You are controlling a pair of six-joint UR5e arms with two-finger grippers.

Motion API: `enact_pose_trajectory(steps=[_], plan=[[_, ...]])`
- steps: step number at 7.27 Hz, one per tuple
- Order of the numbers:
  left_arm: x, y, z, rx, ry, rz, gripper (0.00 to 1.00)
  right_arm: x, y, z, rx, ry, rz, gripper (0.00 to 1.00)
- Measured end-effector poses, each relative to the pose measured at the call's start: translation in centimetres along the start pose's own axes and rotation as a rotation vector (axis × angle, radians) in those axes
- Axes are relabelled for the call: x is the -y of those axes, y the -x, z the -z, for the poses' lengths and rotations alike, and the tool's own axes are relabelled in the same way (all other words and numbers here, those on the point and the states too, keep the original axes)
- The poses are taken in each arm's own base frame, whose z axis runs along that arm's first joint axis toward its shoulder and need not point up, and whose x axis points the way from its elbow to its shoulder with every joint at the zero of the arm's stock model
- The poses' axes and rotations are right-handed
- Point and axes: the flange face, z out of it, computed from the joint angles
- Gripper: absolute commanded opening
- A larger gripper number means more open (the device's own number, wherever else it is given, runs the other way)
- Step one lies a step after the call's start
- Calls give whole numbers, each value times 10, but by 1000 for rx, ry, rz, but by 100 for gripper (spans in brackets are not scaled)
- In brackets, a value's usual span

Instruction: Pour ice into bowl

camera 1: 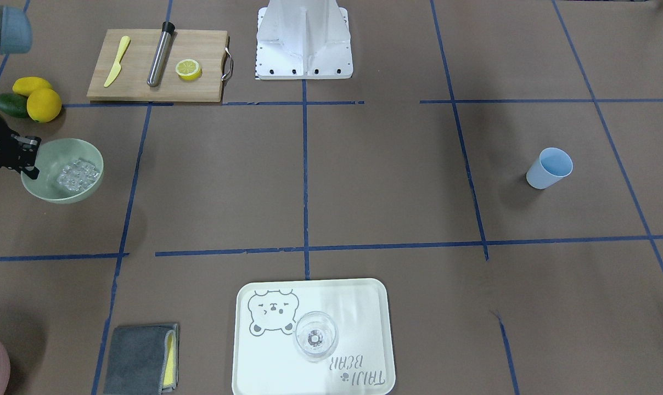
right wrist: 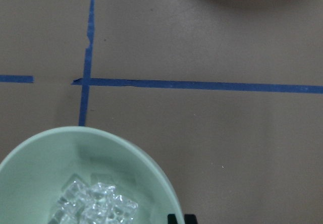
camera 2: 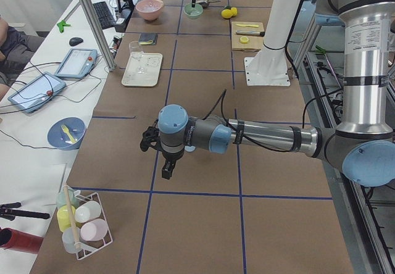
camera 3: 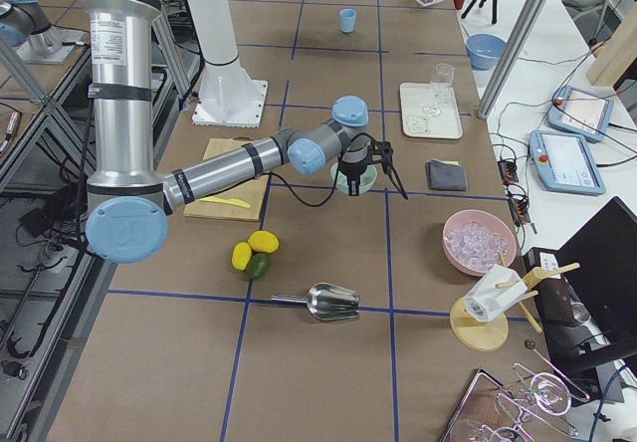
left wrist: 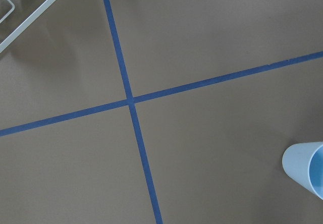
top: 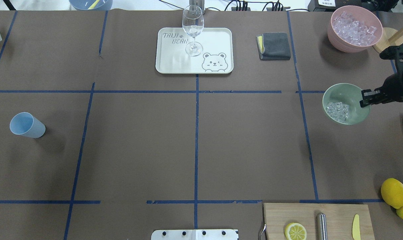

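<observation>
Where right tool (top: pixel 364 99) overlaps bowl (top: pixel 348 90), grip unclear

robotics lab: brown paper table (top: pixel 138 150) gridded with blue tape (top: pixel 196 133), teach pendant (camera 3: pixel 563 159) at right, keyboard (camera 2: pixel 103 15) upper left.

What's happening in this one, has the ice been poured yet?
Not poured out yet: the ice lies heaped inside the green bowl, which is held above the table. The right gripper is at the bowl's rim on the robot's right, jaws nearly shut and most likely holding it. The pink tub of clear lumps stands beyond the bowl. The left gripper hovers over bare table near the blue cup; whether it is open cannot be told.
</observation>
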Motion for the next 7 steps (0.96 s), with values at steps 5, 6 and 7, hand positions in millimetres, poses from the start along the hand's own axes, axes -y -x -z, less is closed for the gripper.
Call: enact_pose_trajectory(steps=[5, 6, 7], plan=[[1, 0, -1, 2, -1, 0, 100, -5, -62, -57, 2, 51, -46, 0], [1, 0, -1, 3, -1, 0, 100, -6, -64, -60, 3, 59, -49, 0], [2, 1, -2, 3, 0, 0, 100, -7, -65, -63, 4, 68, -50, 11]])
